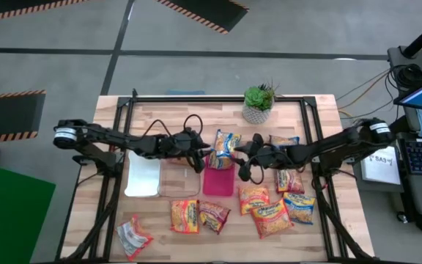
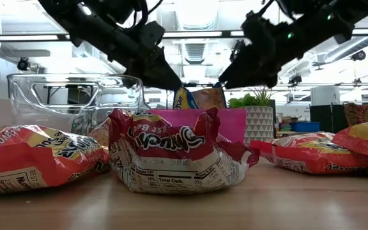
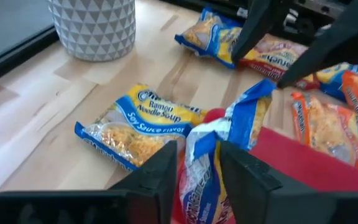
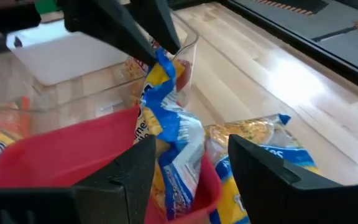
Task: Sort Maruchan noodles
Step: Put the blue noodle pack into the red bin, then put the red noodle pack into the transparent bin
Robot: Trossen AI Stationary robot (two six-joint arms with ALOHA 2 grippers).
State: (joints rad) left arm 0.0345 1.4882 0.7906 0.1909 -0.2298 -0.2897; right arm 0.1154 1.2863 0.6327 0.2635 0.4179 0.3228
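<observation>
Wooden desk, potted plant at its far edge. Three trays in a row mid-desk: white tray, clear tray, red tray. Left gripper opening around the top edge of a blue packet, which hangs over the far end of the red tray. Right gripper part open, one finger either side of the same packet, not closed on it. A second blue packet lies flat on the desk just beside the red tray. Loose packets are scattered along the near desk, mostly right of the trays.
</observation>
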